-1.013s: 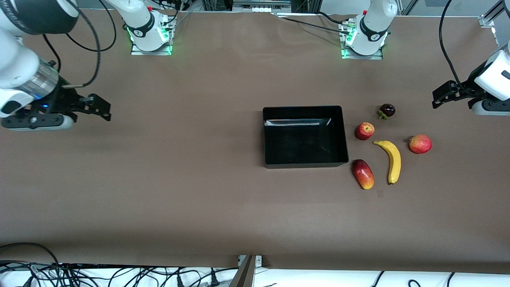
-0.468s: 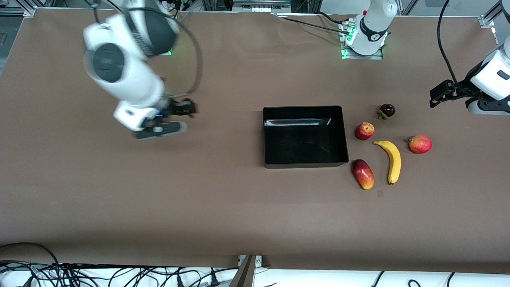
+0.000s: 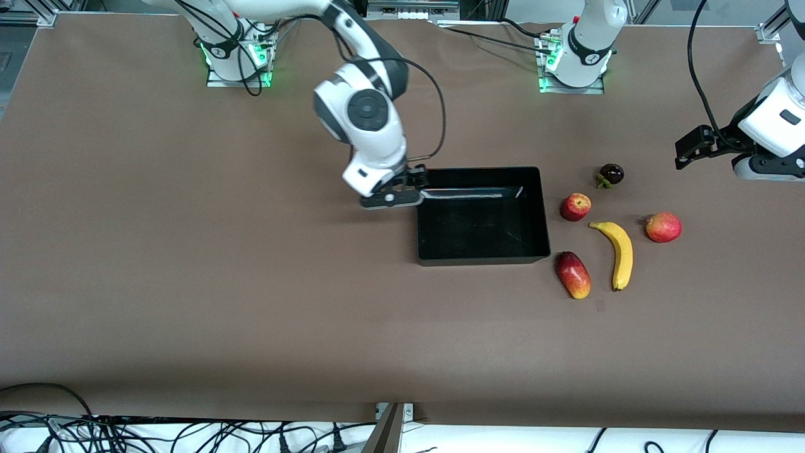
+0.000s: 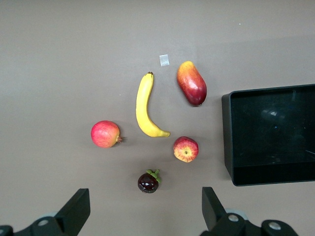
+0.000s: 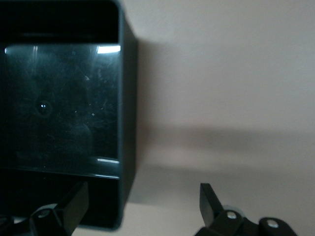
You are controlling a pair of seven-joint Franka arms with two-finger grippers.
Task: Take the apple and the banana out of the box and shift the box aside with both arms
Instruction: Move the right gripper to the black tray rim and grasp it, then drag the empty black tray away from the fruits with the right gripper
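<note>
The right gripper (image 3: 420,182) is held spread over the box (image 3: 481,251) corner; the left gripper (image 3: 688,148) (also spread) is kept above bare table.

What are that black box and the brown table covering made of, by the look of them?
The black box looks like moulded plastic with a glossy finish: its floor throws bright streaks of reflected light and its corners are rounded. The table covering looks like a matte brown sheet, perhaps paper or thin felt: no shine and faint creases. Which of the two, the look leaves open.

White jointed arms with black cables, black claws and green-lit bases.
</note>
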